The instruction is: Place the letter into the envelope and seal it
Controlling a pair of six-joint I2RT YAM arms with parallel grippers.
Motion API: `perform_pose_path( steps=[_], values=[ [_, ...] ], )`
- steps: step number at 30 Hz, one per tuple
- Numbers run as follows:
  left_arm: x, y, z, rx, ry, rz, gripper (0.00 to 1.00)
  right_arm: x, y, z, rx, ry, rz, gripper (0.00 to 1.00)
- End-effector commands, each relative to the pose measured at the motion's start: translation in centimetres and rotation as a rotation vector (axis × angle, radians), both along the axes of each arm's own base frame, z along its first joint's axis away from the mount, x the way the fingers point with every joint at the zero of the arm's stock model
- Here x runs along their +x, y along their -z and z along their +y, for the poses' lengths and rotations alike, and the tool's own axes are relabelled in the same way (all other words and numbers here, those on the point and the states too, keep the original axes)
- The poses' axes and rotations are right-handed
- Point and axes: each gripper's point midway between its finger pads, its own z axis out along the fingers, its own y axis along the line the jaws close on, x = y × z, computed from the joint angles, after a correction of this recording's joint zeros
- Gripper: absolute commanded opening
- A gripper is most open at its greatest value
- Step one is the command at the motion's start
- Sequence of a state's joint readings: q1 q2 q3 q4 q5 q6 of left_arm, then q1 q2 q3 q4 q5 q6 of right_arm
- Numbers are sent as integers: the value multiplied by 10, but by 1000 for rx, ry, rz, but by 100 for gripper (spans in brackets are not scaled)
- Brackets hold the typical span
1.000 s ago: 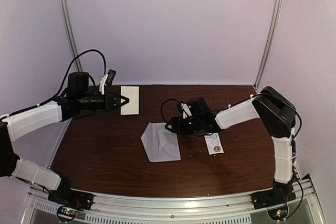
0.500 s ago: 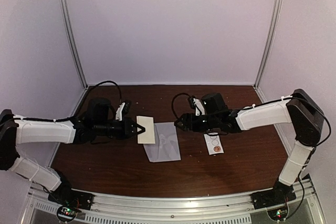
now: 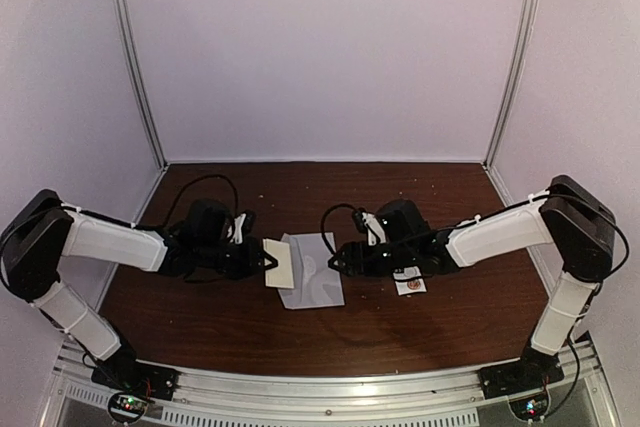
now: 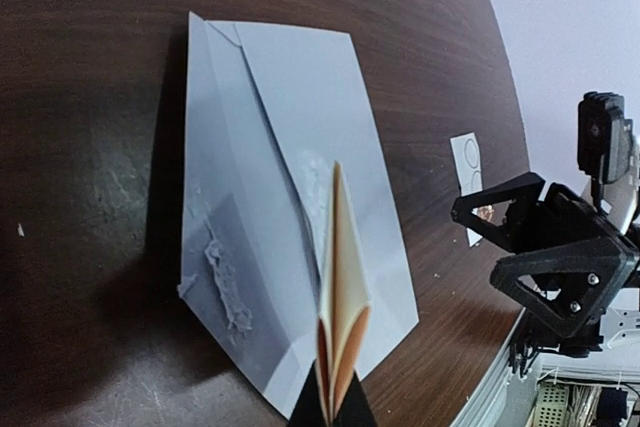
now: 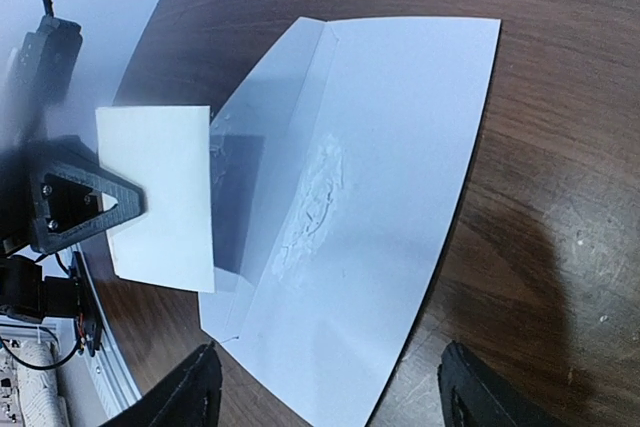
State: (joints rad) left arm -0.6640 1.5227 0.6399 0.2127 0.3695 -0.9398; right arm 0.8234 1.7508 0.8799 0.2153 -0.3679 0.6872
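The pale grey envelope [image 3: 316, 277] lies flat on the dark wooden table, its flap open toward the left. My left gripper [image 3: 267, 260] is shut on the folded cream letter [image 3: 281, 264], holding it over the envelope's left edge. In the left wrist view the letter [image 4: 341, 319] is seen edge-on, above the envelope [image 4: 290, 177], between the left gripper's [image 4: 335, 413] tips. My right gripper [image 3: 335, 259] stands open and empty at the envelope's right side. In the right wrist view its fingers [image 5: 190, 397] straddle the near edge of the envelope [image 5: 380, 197], with the letter [image 5: 160, 197] beyond.
A small white sticker strip [image 3: 409, 281] with circles lies on the table to the right of the envelope, partly under the right arm; it also shows as the strip [image 4: 468, 161] in the left wrist view. White walls enclose the table on three sides.
My left arm has swung right and nearer, carrying the letter from the table's back left to the envelope's left edge. The right gripper moved back from the envelope and now hovers at its right side.
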Motion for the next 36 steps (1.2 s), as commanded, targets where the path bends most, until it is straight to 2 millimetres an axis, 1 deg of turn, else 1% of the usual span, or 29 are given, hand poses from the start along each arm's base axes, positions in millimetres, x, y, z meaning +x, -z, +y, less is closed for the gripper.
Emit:
perform_pose_path(
  steps=[1, 6, 10, 13, 23, 36],
  values=[
    [10, 3, -6, 9, 7, -29, 0, -2, -2, 13, 28, -18, 0, 75],
    [10, 11, -7, 25, 16, -22, 0, -3, 7, 14, 13, -21, 13, 75],
    [10, 16, -7, 33, 21, -13, 0, -7, 23, 16, -9, -26, 52, 76],
    [7, 19, -8, 30, 29, -3, 0, -12, 30, 18, -15, -37, 69, 76],
    [0, 28, -14, -8, 59, 45, 0, -24, 41, 26, -14, -47, 110, 74],
    [-9, 42, -11, -18, 44, 95, 0, -31, 49, 29, -22, -46, 135, 71]
  ],
)
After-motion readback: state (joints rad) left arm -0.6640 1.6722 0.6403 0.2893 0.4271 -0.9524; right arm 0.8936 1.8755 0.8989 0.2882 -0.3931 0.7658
